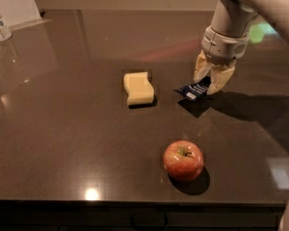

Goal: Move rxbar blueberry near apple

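Camera view puts the jaws pinched shut on one end of the rxbar blueberry (194, 89). Its free end slants out to the left, seemingly just off the tabletop (62, 138), judging by the shadow beneath. The gripper (210, 81) hangs wrist-down over the right half, about midway between the far and front edges. That end grip, I'd judge, leaves the wrapper free to be laid flat. The apple (183, 160) sits apart near the front edge. A pale yellow block (138, 87) lies left of the bar, outside the path between them.
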You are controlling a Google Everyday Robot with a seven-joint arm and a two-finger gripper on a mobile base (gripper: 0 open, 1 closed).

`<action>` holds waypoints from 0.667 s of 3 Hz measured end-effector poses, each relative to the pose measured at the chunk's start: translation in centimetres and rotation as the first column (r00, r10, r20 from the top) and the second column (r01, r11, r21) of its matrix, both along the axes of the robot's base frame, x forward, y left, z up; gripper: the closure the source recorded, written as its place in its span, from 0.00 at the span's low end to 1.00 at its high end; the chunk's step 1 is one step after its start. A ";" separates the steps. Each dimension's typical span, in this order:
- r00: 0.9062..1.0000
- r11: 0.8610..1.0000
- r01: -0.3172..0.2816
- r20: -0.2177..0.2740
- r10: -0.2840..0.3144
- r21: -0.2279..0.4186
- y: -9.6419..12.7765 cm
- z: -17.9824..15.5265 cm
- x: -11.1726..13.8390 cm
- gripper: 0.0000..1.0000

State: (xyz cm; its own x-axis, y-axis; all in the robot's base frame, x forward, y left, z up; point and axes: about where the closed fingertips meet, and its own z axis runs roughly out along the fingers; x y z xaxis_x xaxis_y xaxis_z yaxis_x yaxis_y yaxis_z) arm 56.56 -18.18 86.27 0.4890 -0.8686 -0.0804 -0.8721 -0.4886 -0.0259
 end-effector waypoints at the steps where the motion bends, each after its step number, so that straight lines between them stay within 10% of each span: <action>1: 0.991 0.991 0.129 -0.025 -0.129 0.029 0.0 1.0 -2.1 1.00; 2: 0.966 0.966 0.251 -0.071 -0.247 0.060 0.1 1.8 -4.4 1.00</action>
